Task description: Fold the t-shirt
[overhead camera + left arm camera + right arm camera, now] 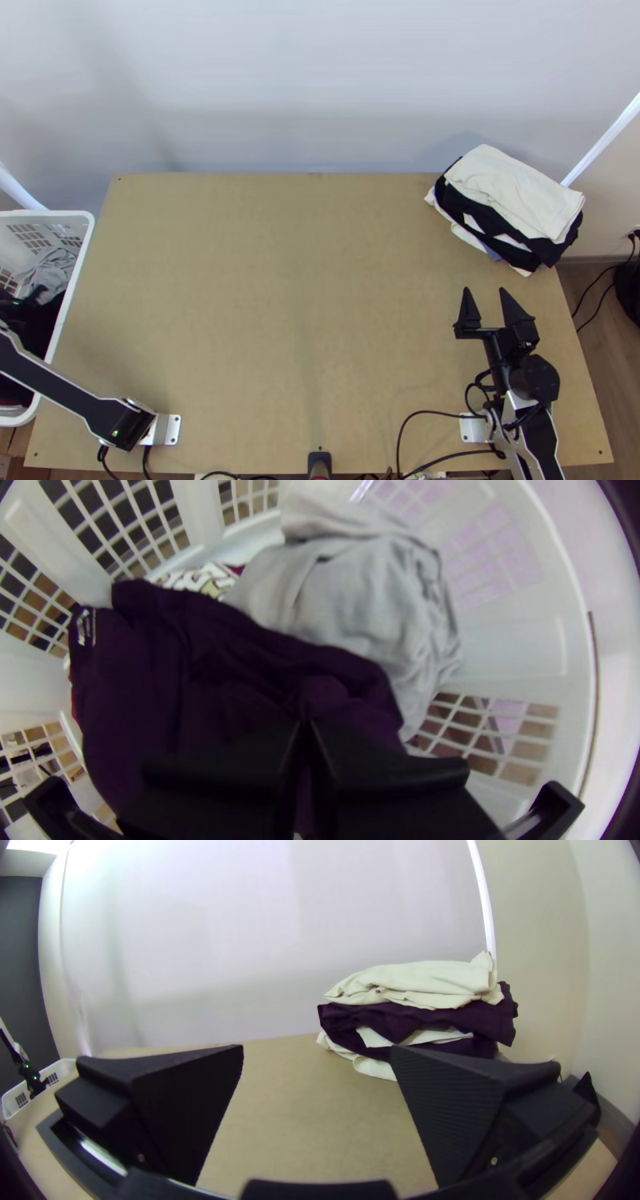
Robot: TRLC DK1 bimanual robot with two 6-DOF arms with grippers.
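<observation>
At the left edge, my left gripper [19, 307] is down in the white basket. In the left wrist view, my left gripper [307, 728] is shut on a bunched dark purple cloth [220, 680], whose folds bulge at the fingertips; its pinched part is mostly hidden. A light grey cloth [360, 593] lies crumpled beside it, also visible as a grey cloth [53, 270] from above. On the right side of the table, my right gripper [485, 298] stands open and holds nothing, short of the folded pile. The right wrist view shows my right gripper [317, 1057] with its fingers wide apart.
A stack of folded cream and dark cloths [516, 192] sits at the table's back right corner. The basket [78, 240] stands against the table's left edge. Bare wood [280, 296] stretches between the arms. Cables lie along the near edge.
</observation>
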